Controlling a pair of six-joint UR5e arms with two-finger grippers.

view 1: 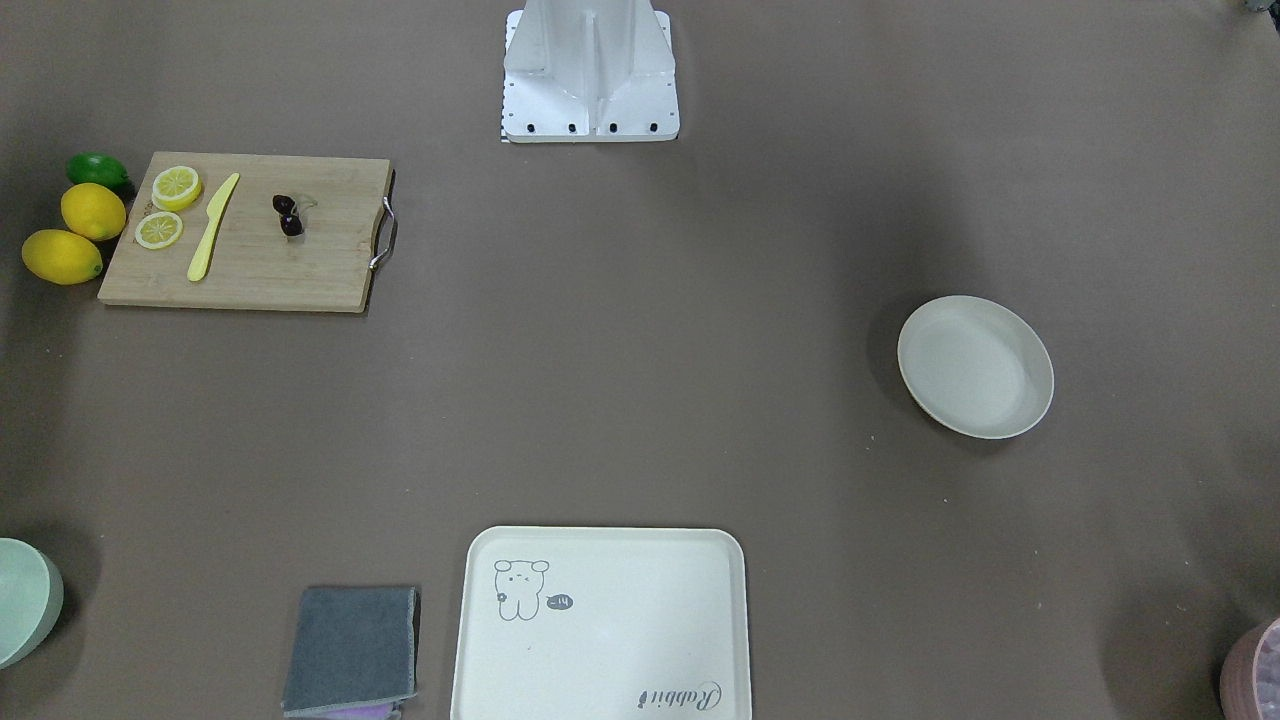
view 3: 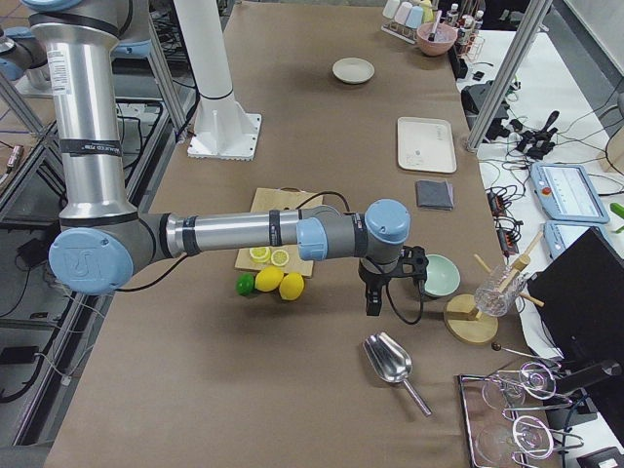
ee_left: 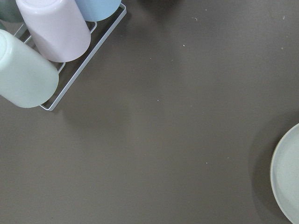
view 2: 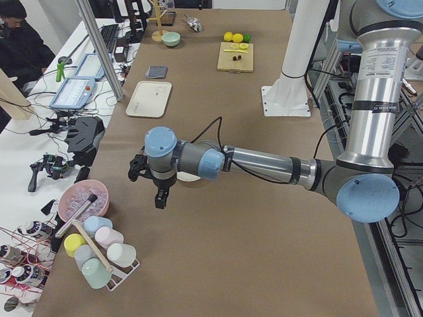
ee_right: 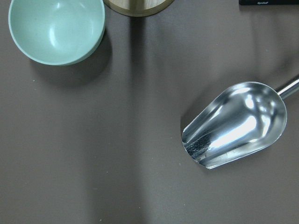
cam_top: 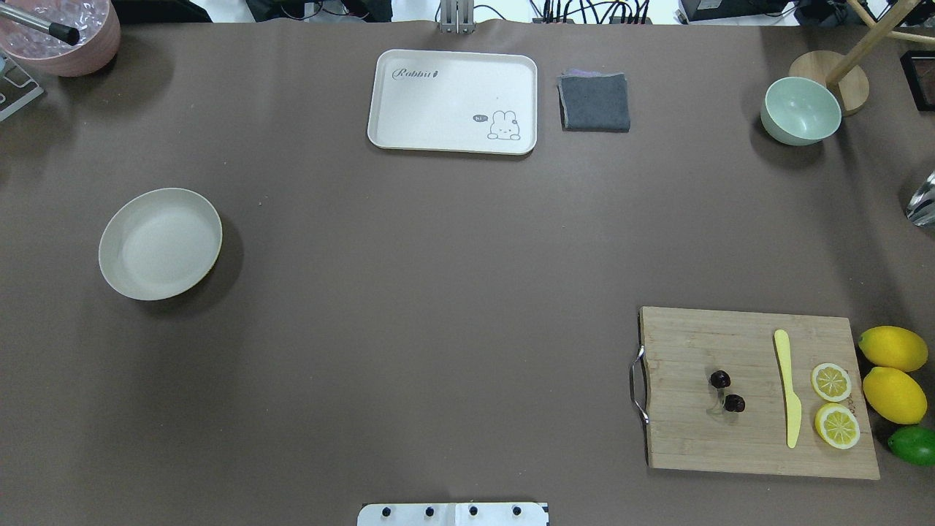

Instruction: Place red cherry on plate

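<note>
The red cherry (cam_top: 727,391) is a dark pair lying on the wooden cutting board (cam_top: 752,431), also seen in the front-facing view (view 1: 288,215). Far across the table sits the cream plate (cam_top: 160,243), with nothing on it (view 1: 975,366). My left gripper (view 2: 157,195) hangs over the table beside the plate, whose rim (ee_left: 285,177) shows at the left wrist view's right edge. My right gripper (view 3: 375,295) hovers past the lemons, between the green bowl and a metal scoop. Whether either gripper is open or shut I cannot tell.
On the board lie a yellow knife (cam_top: 787,387) and two lemon slices (cam_top: 833,402); lemons (cam_top: 892,372) and a lime (cam_top: 913,444) sit beside it. A rabbit tray (cam_top: 453,101), grey cloth (cam_top: 594,102), green bowl (cam_top: 800,111), scoop (ee_right: 233,123) and cup rack (ee_left: 42,46) ring the table.
</note>
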